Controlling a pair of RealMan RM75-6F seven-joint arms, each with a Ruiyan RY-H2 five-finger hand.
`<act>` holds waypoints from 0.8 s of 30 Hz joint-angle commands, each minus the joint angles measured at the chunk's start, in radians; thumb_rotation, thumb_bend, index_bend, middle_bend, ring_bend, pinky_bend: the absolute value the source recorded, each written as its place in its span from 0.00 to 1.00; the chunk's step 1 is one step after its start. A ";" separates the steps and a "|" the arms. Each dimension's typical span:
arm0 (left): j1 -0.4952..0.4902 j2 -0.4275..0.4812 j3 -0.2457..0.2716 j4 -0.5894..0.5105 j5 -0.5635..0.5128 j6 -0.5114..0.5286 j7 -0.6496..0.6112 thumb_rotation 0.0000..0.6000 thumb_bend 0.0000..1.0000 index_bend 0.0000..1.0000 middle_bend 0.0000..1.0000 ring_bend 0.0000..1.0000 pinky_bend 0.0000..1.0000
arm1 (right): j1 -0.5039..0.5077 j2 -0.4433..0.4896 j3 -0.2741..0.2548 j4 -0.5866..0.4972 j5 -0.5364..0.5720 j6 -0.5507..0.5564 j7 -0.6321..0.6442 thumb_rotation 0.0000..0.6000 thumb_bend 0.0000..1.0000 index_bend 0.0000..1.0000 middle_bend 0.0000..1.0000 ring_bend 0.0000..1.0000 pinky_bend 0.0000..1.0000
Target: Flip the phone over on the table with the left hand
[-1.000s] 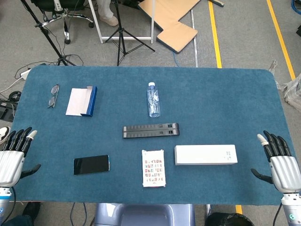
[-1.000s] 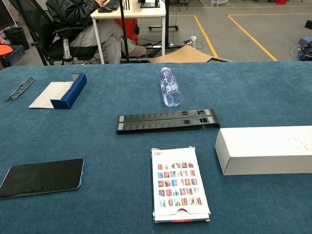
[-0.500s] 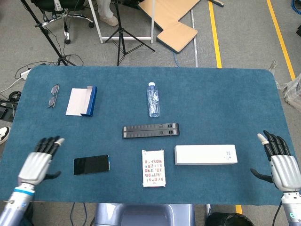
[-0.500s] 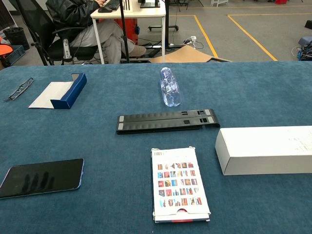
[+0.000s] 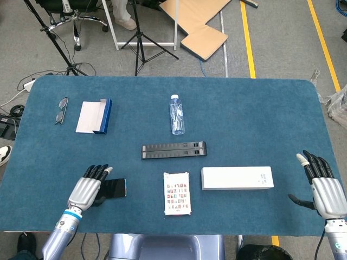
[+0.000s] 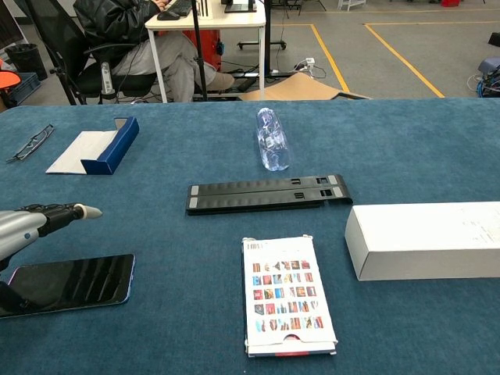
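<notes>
Now left hand [image 5: 90,189] spread above phone [image 6: 69,283], holding nothing; no legible writing.

Head view: mounted high, looks steeply down on the whole blue table [image 5: 260,108], robot's edge at frame bottom, far edge and workshop floor at top. Both hands enter from the bottom corners: left hand [image 5: 89,187], right hand [image 5: 325,189].

Chest view: mounted low, just above the table [image 6: 406,148] surface, faces forward across it at a shallow angle toward the room beyond. Much nearer; table fills the lower frame and its side edges are cut off.

Shared between views: phone [image 5: 113,189] [image 6: 66,283], card pack [image 5: 177,193] [image 6: 287,295], white box [image 5: 237,177] [image 6: 426,241], black folded stand [image 5: 174,150] [image 6: 267,193], bottle [image 5: 177,115] [image 6: 272,139], left hand [image 6: 31,226].
</notes>
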 commanded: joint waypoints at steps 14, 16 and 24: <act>-0.006 -0.048 0.022 0.039 -0.062 -0.011 0.017 1.00 0.33 0.00 0.00 0.00 0.01 | 0.002 0.003 -0.001 -0.008 -0.005 0.002 0.000 1.00 0.00 0.00 0.00 0.00 0.00; -0.012 -0.062 0.009 0.065 -0.082 -0.019 0.002 1.00 0.33 0.00 0.00 0.00 0.01 | 0.001 0.002 0.000 -0.007 -0.003 0.003 0.000 1.00 0.00 0.00 0.00 0.00 0.00; -0.027 -0.065 0.004 0.101 -0.113 -0.043 -0.025 1.00 0.33 0.00 0.00 0.00 0.02 | 0.004 0.001 0.002 -0.003 0.005 -0.003 0.004 1.00 0.00 0.00 0.00 0.00 0.00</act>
